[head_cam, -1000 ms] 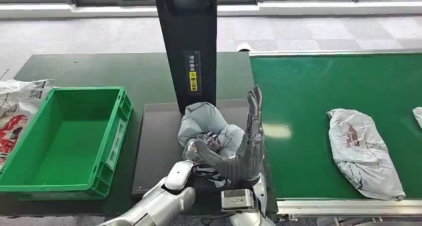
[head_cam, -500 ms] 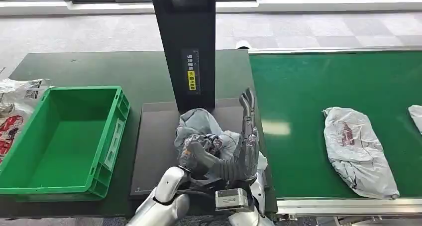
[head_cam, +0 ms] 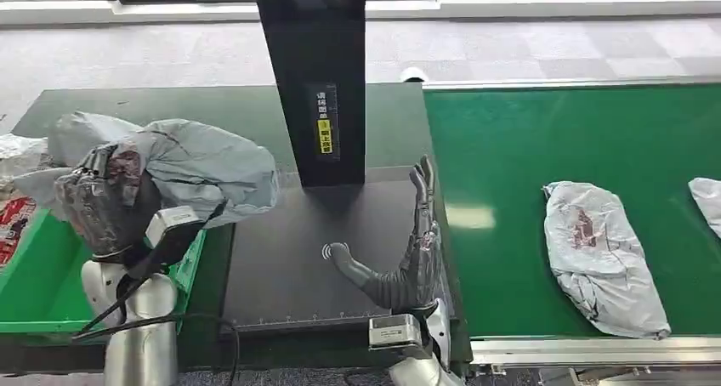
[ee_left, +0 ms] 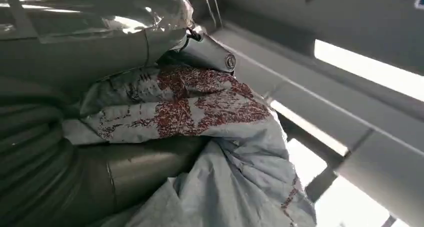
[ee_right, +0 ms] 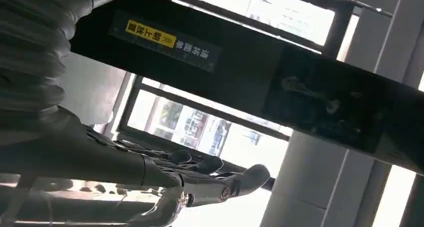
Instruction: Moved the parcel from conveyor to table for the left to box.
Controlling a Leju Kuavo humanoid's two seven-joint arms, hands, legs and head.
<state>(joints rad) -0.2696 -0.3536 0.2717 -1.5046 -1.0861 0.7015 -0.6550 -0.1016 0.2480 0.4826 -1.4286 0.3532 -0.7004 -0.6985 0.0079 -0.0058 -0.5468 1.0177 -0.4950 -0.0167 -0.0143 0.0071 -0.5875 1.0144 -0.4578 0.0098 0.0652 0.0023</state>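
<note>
My left hand (head_cam: 106,203) grips the parcel (head_cam: 183,165), a soft grey plastic mailer, crumpled and glossy, with a flaking red and dark print on the side against my fingers. I hold it raised over the far right corner of the green crate (head_cam: 38,275), a rigid moulded plastic bin with ribbed walls, and most of the bag juts toward the black mat (head_cam: 289,267). In the left wrist view the parcel (ee_left: 200,117) shows creased film with a speckled red patch, pressed between my thick grey thumb and the ribbed cover.

My right hand (head_cam: 408,246) holds nothing: fingers straight and upright, thumb stretched out to the left, standing on edge at the right side of the smooth, matt mat. Behind the mat rises a flat black post (head_cam: 315,71) with a small yellow label (head_cam: 327,135). The worktop (head_cam: 246,114) is dark green and dull. To the right, the conveyor (head_cam: 553,139) has a bright green belt carrying another wrinkled grey bag (head_cam: 604,258), and 1 more bag edge (head_cam: 706,199) lies at the far right
</note>
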